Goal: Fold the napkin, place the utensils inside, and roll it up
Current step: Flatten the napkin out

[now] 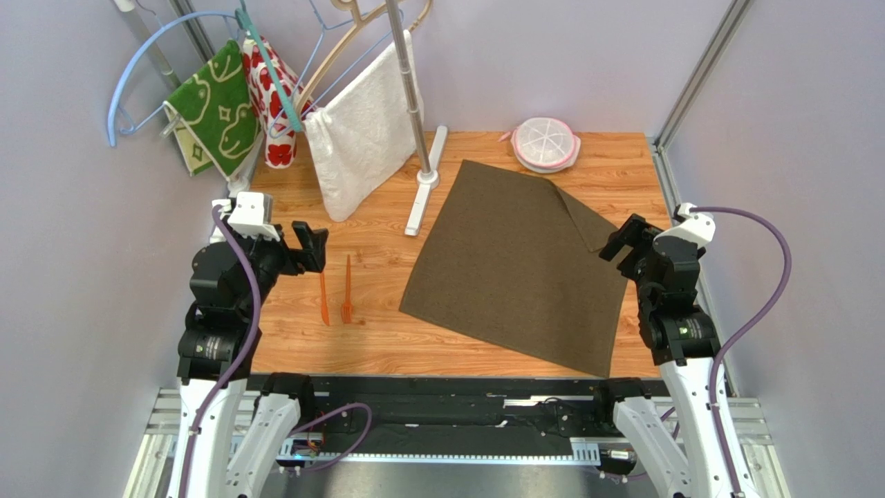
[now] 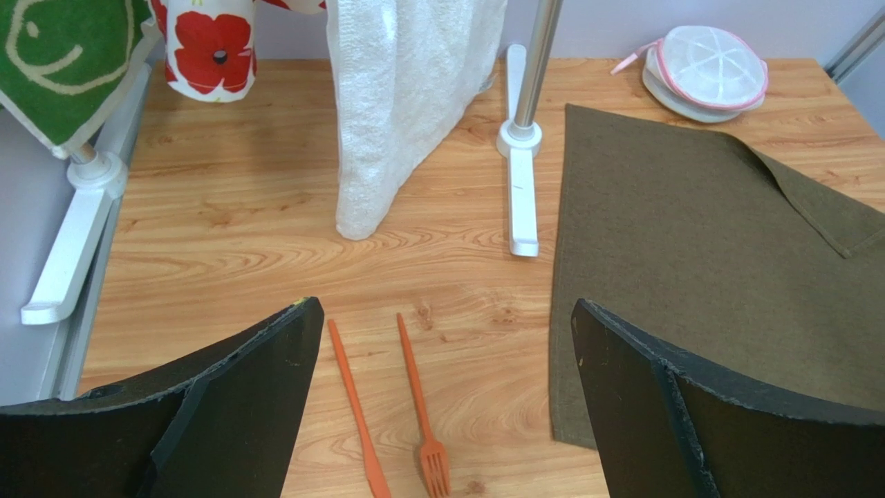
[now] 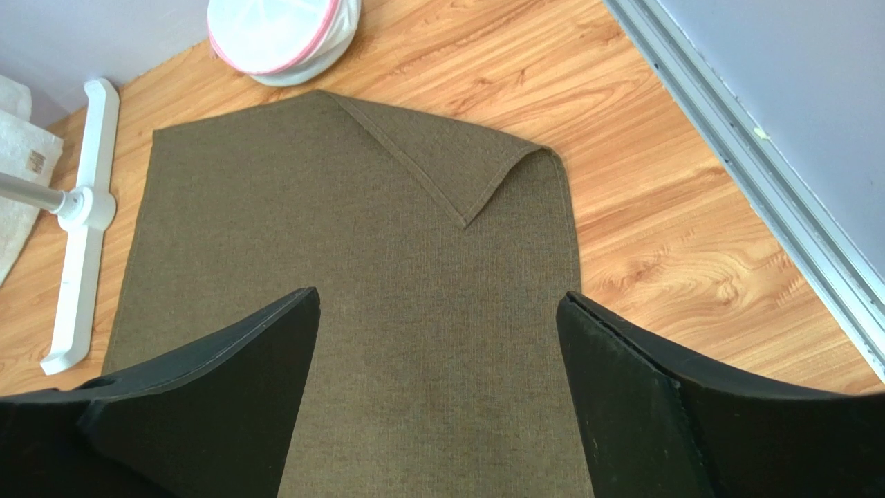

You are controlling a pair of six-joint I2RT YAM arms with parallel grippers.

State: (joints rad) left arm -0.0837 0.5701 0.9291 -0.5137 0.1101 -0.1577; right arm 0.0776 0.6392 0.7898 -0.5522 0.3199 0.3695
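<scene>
Left gripper [image 1: 312, 247]: I see its jaws spread wide with nothing between them. It hangs over the table [image 1: 364, 348], left of the white foot bar [image 1: 424, 197] of the hanging rack and nearer the arm bases.

Right gripper [image 1: 621, 241]: its jaws are likewise spread and empty. It sits well to the right of the foot bar.

The napkin [image 1: 514, 270] lies flat immediately right of the foot bar. Its left edge is just beside the bar's near end, and I see a narrow gap between them. Its corner farthest right of the bar is turned over onto the cloth.

The utensils [image 1: 347, 288] lie side by side on bare wood, left of the foot bar and nearer the bases, apart from each other. One is a fork.

A white towel [image 1: 364, 130] hangs left of the bar.
</scene>
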